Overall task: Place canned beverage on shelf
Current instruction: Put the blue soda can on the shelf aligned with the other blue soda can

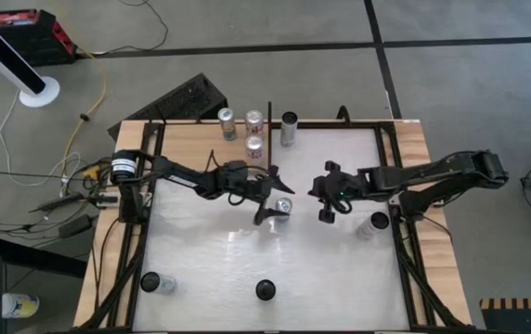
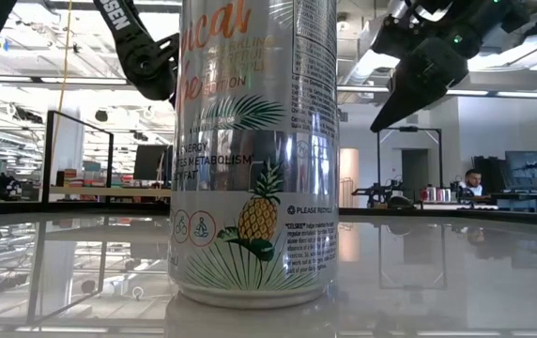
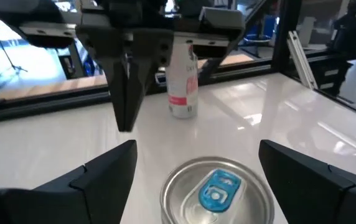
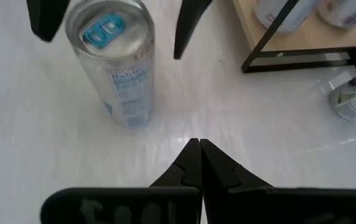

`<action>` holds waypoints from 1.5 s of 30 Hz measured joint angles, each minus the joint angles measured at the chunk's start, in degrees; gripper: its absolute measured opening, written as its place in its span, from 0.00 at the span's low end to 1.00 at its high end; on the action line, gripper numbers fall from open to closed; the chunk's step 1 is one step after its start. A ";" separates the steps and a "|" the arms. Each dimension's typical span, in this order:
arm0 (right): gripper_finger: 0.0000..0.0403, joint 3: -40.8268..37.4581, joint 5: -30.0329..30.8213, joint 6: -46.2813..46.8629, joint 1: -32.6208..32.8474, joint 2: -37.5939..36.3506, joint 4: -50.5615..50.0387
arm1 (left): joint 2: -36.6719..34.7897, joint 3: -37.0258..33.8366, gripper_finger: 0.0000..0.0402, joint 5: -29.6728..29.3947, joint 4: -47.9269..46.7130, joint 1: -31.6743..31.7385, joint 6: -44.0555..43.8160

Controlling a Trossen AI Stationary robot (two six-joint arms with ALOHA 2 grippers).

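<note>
Left gripper (image 1: 275, 206) is spread wide, released, fingers on both sides of blue-tab can (image 1: 284, 208), which stands upright on white surface (image 1: 247, 255) near centre, not lifted. Right gripper (image 1: 324, 209) is clenched on nothing, just beside. Shelf (image 1: 191, 139) w/ 3 cans lies at far edge.

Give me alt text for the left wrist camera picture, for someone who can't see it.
The left pincer hangs open over an upright silver can with a blue pull tab on a glossy white tabletop, one dark finger on each side and neither touching it. Beyond it hangs the right arm's shut pincer, with a white can with a pink band behind.
</note>
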 joint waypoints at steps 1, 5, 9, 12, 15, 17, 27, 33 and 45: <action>0.05 0.00 -0.01 0.01 0.00 0.00 -0.22 | -0.06 0.04 0.80 0.72 -1.12 0.04 0.02; 0.05 0.00 0.01 0.03 -0.04 0.00 -0.04 | -0.09 0.02 0.80 1.96 -3.55 -0.05 -0.05; 0.05 0.00 0.02 0.43 -0.44 0.00 0.26 | -0.09 0.02 0.80 1.93 -5.71 -0.04 0.11; 0.05 0.00 0.07 0.76 -0.48 0.02 0.29 | -0.11 0.02 0.80 1.88 -5.67 -0.05 0.27; 0.05 0.00 0.07 1.29 -0.50 0.02 0.31 | -0.10 0.02 0.80 1.90 -6.94 -0.06 0.61; 0.05 0.00 0.07 1.58 -0.52 0.02 0.31 | -0.11 0.02 0.77 1.88 -7.01 -0.08 0.61; 0.05 0.00 0.07 1.90 -0.52 0.02 0.29 | -1.31 -0.03 0.53 5.50 -7.78 0.26 -1.70; 0.05 0.00 0.07 1.92 -0.52 0.04 -0.06 | -11.29 -0.01 0.53 11.86 -15.16 1.72 -3.11; 0.05 0.00 0.07 1.70 -0.52 0.04 -1.30 | -40.28 -1.89 0.53 -0.69 -44.88 5.37 9.24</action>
